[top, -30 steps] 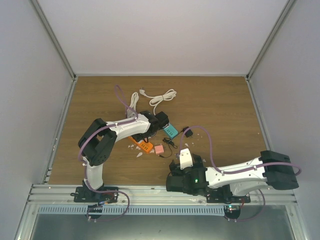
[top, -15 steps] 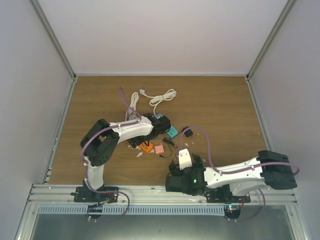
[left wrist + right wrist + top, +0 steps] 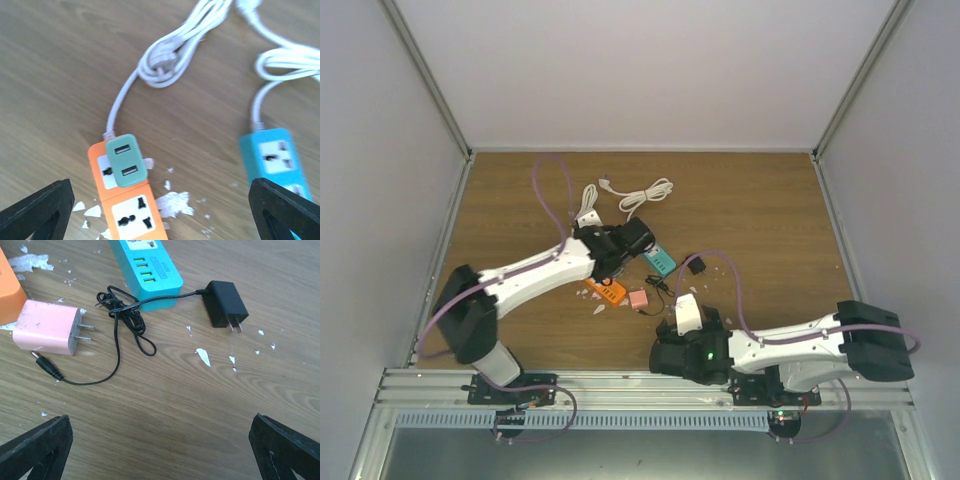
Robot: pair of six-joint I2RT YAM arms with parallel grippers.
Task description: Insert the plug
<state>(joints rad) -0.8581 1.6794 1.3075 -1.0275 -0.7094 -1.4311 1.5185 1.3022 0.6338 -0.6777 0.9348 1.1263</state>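
**Operator:** Where is the plug?

**Describer:** The plug [image 3: 226, 304], a small black box, lies flat on the wooden table [image 3: 770, 200]. In your right wrist view it sits at one o'clock, its two prongs pointing toward five o'clock. Its thin black cord [image 3: 127, 317] trails off toward nine o'clock, past the near end of the teal power strip [image 3: 147, 265]. Nothing holds the plug.

**Operator:** And my grippers?

**Describer:** Your right gripper [image 3: 160, 420] hangs over bare wood at the plug's seven o'clock, fingers wide apart and empty. Your left gripper [image 3: 159, 187], also spread and empty, hovers over the orange power strip [image 3: 125, 210], where a green adapter [image 3: 125, 161] is already seated.

**Operator:** How should I take it?

**Describer:** I would close across the plug's two long sides, leaving the prongs free. Lift slowly, so the cord does not drag the pink adapter [image 3: 47, 334] lying by its loose end.

**Operator:** Room to move?

**Describer:** Open wood lies at the plug's three o'clock, toward the table's right edge. Nine o'clock is crowded with strips, cord and your left arm [image 3: 530, 275].
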